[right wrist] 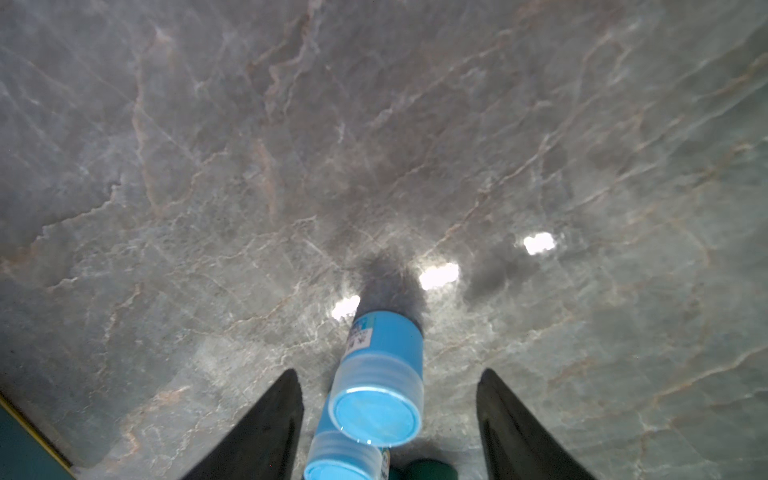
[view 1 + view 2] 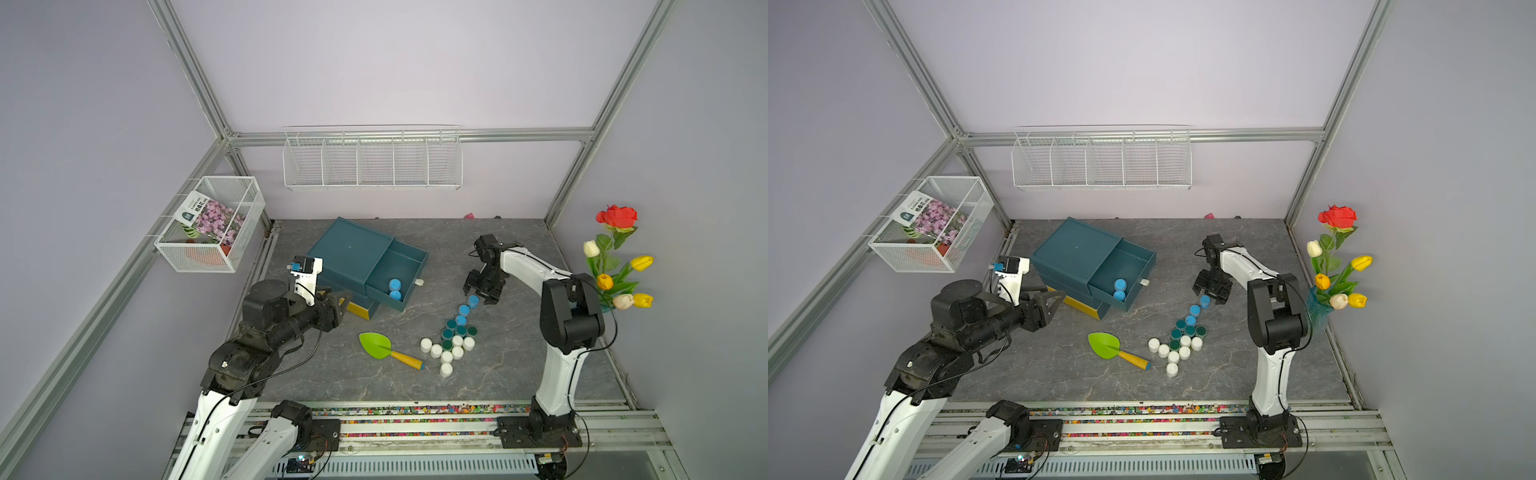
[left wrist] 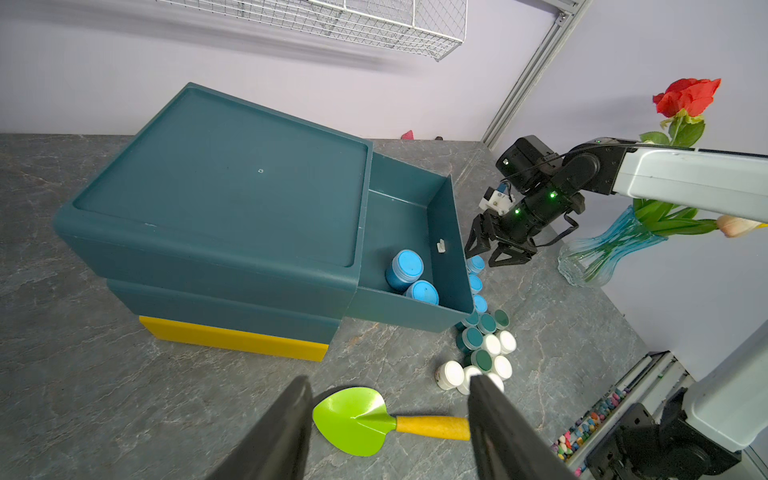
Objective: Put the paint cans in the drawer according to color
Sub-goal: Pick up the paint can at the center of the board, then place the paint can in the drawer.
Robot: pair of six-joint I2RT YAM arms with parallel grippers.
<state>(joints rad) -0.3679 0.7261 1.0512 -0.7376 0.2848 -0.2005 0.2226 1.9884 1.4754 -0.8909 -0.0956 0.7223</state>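
The teal drawer unit's top drawer stands pulled out with two light blue paint cans inside. On the table, in both top views, a line of light blue cans runs into dark green cans and white cans. My right gripper hangs open over the farthest blue can, which stands between the fingers with gaps on both sides. My left gripper is open and empty beside the unit's yellow bottom drawer.
A green trowel with a yellow handle lies left of the cans. A glass vase of flowers stands at the right wall. A wire basket hangs on the left wall and a wire rack on the back wall.
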